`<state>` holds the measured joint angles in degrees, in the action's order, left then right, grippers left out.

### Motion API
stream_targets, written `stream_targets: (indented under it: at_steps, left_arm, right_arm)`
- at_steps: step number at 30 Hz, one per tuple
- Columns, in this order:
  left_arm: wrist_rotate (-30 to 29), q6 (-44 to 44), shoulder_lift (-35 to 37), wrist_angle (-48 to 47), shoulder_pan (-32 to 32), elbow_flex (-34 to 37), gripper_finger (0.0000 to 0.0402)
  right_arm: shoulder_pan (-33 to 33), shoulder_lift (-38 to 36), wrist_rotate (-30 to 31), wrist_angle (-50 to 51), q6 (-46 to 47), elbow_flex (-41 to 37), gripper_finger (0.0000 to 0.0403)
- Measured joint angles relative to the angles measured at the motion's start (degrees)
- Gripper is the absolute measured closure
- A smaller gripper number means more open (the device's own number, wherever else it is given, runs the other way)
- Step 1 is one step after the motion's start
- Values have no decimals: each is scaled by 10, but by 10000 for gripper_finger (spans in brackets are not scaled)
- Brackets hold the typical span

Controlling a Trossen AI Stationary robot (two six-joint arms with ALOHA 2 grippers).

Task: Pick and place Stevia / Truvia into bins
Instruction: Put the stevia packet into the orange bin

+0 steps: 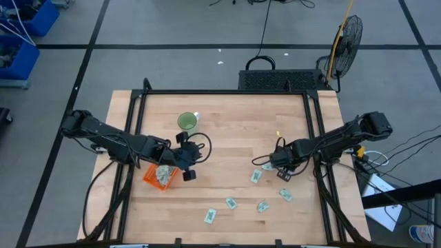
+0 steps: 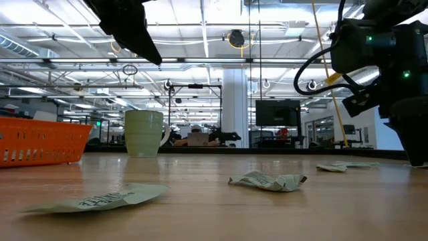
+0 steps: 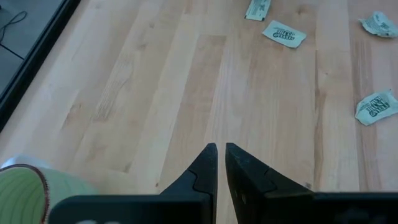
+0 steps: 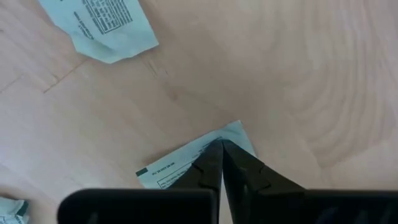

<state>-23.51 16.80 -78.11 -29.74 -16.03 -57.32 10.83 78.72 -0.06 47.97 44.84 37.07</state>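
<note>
Stevia packets are what this is all about, and one packet sits right under the right gripper, whose fingers have pinched together on its upper edge while it lies flat on the table. It looks like a pick just made, not yet lifted.

Working outward from there, a second packet lies just beside it, and in the high view I count about four more loose packets on the right half of the wood, between that arm and the near edge, including one nearest the front. Six or so to go, though the arm may be hiding one.

Over on the left, the orange bin already holds some packets; how many I cannot tell, they are heaped together. The left gripper hangs by the bin's right side, its fingers nearly together with nothing between them. One green cup stands behind it, not part of the job.

I'd say the work is partway through.
</note>
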Motion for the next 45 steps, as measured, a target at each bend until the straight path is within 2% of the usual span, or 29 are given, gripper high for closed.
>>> stream_targets:
  at_steps: [5, 10, 17, 24, 30, 35, 39, 45]
  left_arm:
    - [0, -1, 0, 0, 0, 0, 362]
    - [-1, -1, 0, 1, 1, 0, 362]
    - [-4, 4, 0, 1, 1, 0, 362]
    - [-4, 16, 0, 1, 1, 0, 362]
    - [-5, 18, 0, 1, 1, 0, 362]
    - [-5, 24, 0, 1, 1, 0, 362]
    - [-5, 24, 0, 1, 1, 0, 362]
    - [-5, 5, 0, 1, 1, 0, 362]
  right_arm:
    - [0, -33, -1, 4, 4, -3, 383]
    - [0, -81, -12, -54, -8, -2, 356]
    - [31, -110, -120, -157, 15, -1, 310]
    - [105, -59, -210, -120, 152, -1, 283]
    - [149, -32, -212, -120, 280, -1, 284]
    - [176, -19, -206, -141, 319, -1, 285]
    - [194, -3, -164, -168, 340, 0, 287]
    - [217, 34, -158, -169, 370, 3, 287]
